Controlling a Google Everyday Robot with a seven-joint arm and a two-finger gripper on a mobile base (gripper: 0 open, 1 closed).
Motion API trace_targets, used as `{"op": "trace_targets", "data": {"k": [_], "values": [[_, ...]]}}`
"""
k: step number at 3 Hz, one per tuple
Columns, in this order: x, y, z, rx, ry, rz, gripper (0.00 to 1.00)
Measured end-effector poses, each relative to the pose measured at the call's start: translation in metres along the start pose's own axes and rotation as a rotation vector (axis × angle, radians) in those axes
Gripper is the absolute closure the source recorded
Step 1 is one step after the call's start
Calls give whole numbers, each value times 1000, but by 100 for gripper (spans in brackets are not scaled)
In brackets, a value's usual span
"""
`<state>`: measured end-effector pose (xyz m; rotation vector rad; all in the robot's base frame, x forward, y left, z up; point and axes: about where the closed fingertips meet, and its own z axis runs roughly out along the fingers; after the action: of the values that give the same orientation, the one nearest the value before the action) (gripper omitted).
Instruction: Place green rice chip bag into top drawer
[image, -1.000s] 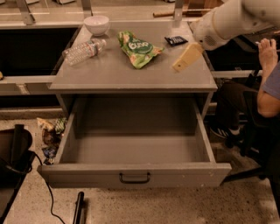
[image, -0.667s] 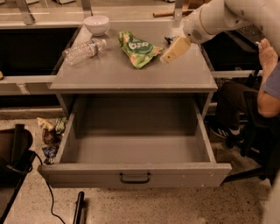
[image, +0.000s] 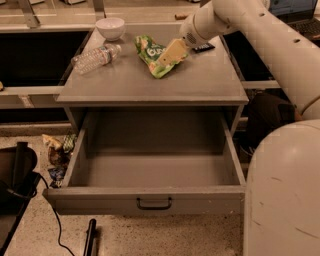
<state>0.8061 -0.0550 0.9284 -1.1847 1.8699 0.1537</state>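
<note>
The green rice chip bag (image: 154, 55) lies flat on the grey cabinet top (image: 150, 82), toward the back middle. My gripper (image: 171, 53) reaches in from the upper right and hovers over the bag's right side, its pale fingers (image: 173, 51) overlapping the bag. The top drawer (image: 150, 170) is pulled wide open below the cabinet top. Its inside is bare, and a small dark handle (image: 154, 203) sits at the centre of its front.
A clear water bottle (image: 95, 58) lies at the back left of the cabinet top. A white bowl (image: 110, 27) stands behind it. A small black packet (image: 202, 47) lies at the back right, partly under my arm. Snack wrappers (image: 59, 150) lie on the floor to the left.
My gripper has moved left across the cabinet top, from beside the black packet to over the green bag's right side. The view has not shifted.
</note>
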Motion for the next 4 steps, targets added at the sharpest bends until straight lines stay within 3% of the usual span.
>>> {"op": "trace_targets", "data": {"k": [4], "values": [[8, 12, 95, 71, 74, 45, 0]]}}
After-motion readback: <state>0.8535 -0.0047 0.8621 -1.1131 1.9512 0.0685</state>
